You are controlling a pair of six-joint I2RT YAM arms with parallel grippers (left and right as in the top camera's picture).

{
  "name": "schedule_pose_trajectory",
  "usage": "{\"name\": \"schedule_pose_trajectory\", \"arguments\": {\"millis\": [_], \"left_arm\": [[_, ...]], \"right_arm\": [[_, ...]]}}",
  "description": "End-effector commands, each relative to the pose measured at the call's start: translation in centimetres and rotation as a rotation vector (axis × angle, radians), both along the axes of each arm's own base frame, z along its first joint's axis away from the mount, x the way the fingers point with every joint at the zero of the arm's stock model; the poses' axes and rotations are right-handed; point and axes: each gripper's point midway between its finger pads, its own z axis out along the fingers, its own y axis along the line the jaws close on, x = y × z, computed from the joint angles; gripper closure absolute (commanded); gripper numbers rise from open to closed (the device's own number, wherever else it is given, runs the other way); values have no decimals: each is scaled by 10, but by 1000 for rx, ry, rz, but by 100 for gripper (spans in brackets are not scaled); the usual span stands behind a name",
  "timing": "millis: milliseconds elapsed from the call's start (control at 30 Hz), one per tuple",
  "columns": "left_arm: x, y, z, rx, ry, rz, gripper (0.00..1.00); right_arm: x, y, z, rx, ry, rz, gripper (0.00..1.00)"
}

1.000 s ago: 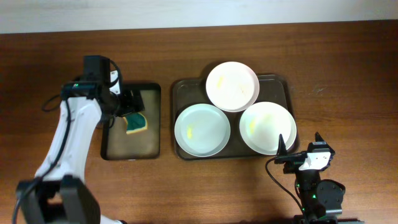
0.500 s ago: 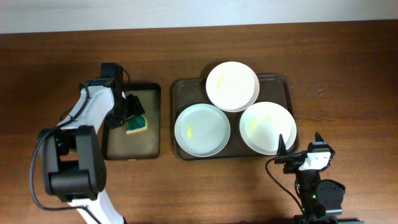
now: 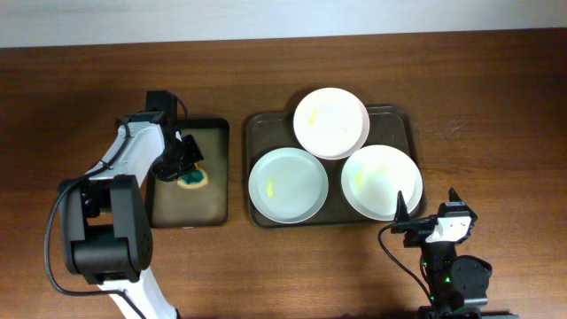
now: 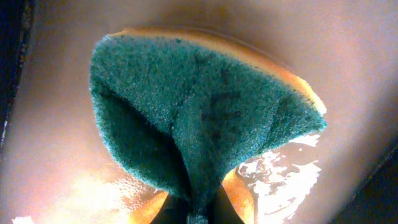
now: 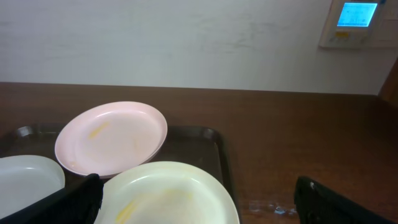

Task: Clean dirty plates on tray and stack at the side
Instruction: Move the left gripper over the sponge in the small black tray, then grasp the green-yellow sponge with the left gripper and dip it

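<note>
The left gripper [image 3: 183, 164] hangs over the small tray [image 3: 159, 213], its jaws clenched on the folded green sponge [image 4: 199, 124] at the wet floor. Three plates [image 3: 330, 121] [image 3: 287, 183] [image 3: 381, 180] lie on the tray [image 3: 266, 120], the far one overlapping the right one. The right gripper [image 3: 427, 199] sits at the worktop's [image 3: 496, 106] near edge, jaws released wide.

We've got a dark brown wooden table [image 3: 496, 97] here. Sitting straight on it are the big brown-grey tray [image 3: 266, 128], a bit right of centre, and a smaller black tray [image 3: 190, 208] just beside it on the left, not touching. Right of the big tray there's a pale mark [image 3: 452, 128], maybe water, hard to tell.
</note>
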Motion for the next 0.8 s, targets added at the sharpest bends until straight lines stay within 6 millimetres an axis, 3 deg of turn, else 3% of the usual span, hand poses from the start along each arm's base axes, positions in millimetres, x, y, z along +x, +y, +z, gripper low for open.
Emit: {"name": "schedule_pose_trajectory", "arguments": {"millis": [0, 167, 333, 367, 467, 567, 600, 633, 667, 700, 733, 767], "left_arm": [[5, 9, -8, 54, -2, 4, 1], [26, 24, -4, 134, -88, 20, 1], [42, 26, 0, 140, -155, 27, 4], [43, 26, 0, 140, -158, 27, 27], [43, 26, 0, 140, -158, 27, 69], [43, 26, 0, 140, -156, 27, 100], [43, 26, 0, 140, -156, 27, 100], [42, 26, 0, 140, -156, 27, 100], [42, 26, 0, 140, -155, 27, 82], [41, 26, 0, 139, -148, 26, 40], [39, 25, -1, 136, -143, 25, 6], [36, 24, -2, 132, -130, 24, 1]], "right_arm": [[0, -2, -3, 3, 4, -10, 1], [0, -2, -3, 3, 4, -10, 2], [0, -2, -3, 3, 4, -10, 2], [0, -2, -3, 3, 4, -10, 2], [0, -2, -3, 3, 4, -10, 2], [0, -2, -3, 3, 4, -10, 2], [0, -2, -3, 3, 4, -10, 2], [0, -2, -3, 3, 4, -10, 2], [0, -2, -3, 3, 4, -10, 2], [0, -2, -3, 3, 4, -10, 2], [0, -2, -3, 3, 4, -10, 2], [0, -2, -3, 3, 4, -10, 2]]}}
